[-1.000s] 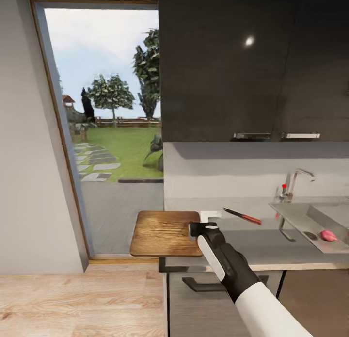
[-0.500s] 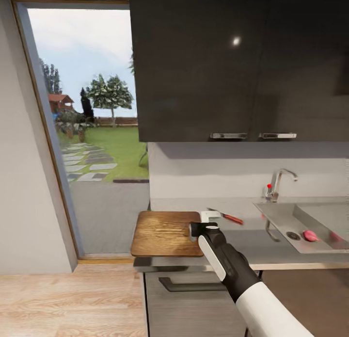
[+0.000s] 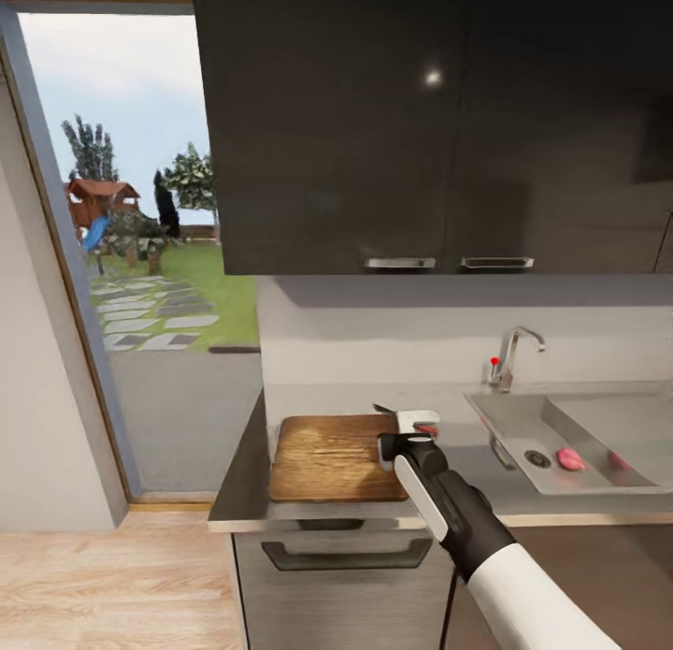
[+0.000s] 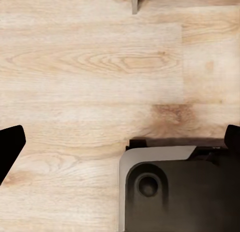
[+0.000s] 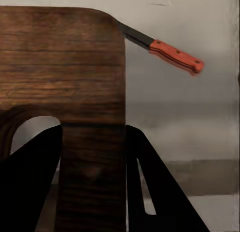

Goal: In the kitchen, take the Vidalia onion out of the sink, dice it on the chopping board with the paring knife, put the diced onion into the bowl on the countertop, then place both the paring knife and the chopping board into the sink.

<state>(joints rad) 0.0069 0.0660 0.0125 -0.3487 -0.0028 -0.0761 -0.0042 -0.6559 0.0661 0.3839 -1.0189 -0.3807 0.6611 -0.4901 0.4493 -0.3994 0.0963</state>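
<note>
Onion lies in the sink, at 3 o'clock from the board; it looks light, firm, round and apt to roll, best pinched across its middle. Right gripper clamps the board's edge, with the knife just beyond. Left fingers spread open over floor.

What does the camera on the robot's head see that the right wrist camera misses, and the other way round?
Head view alone: the sink with the Vidalia onion inside, the tap, dark wall cabinets, and a garden through the doorway. Right wrist view alone: the paring knife's full red handle, with the blade running behind the board's corner, and the jaws closed across the board's edge. Both share the chopping board, the paring knife, the grey countertop and the right gripper.
</note>
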